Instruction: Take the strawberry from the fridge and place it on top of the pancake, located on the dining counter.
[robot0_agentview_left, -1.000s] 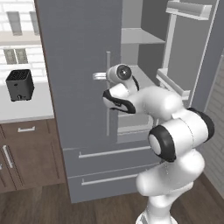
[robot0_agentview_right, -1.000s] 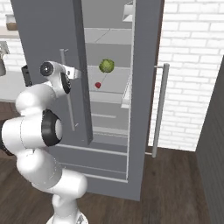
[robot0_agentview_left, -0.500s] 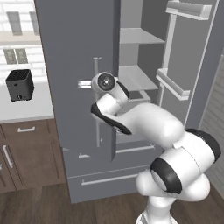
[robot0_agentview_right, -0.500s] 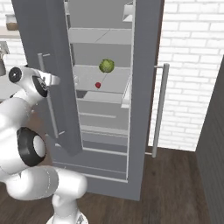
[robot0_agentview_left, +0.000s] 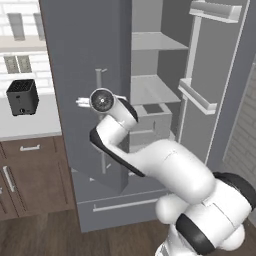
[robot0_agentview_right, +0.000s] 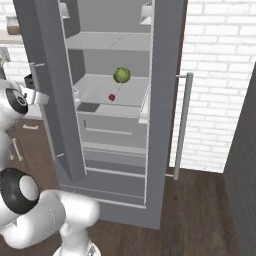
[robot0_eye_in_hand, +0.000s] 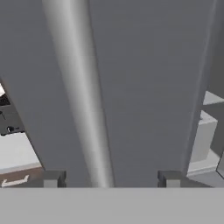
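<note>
Fridge (robot0_agentview_right: 165, 100) door ajar — the strawberry (robot0_agentview_right: 112, 97) sits on a middle shelf (robot0_agentview_right: 95, 90) beside a green leafy ball (robot0_agentview_right: 121, 75); the jaws stand released astride, apparently, the door handle (robot0_eye_in_hand: 83, 109).

Black toaster (robot0_agentview_left: 22, 96) stands on the white wall counter (robot0_agentview_left: 25, 125) near its right end, dark wood cabinets (robot0_agentview_left: 30, 175) below it; green leafy ball (robot0_agentview_right: 121, 75) sits toward the back of a pale shelf; white brick wall (robot0_agentview_right: 220, 85) at right.
</note>
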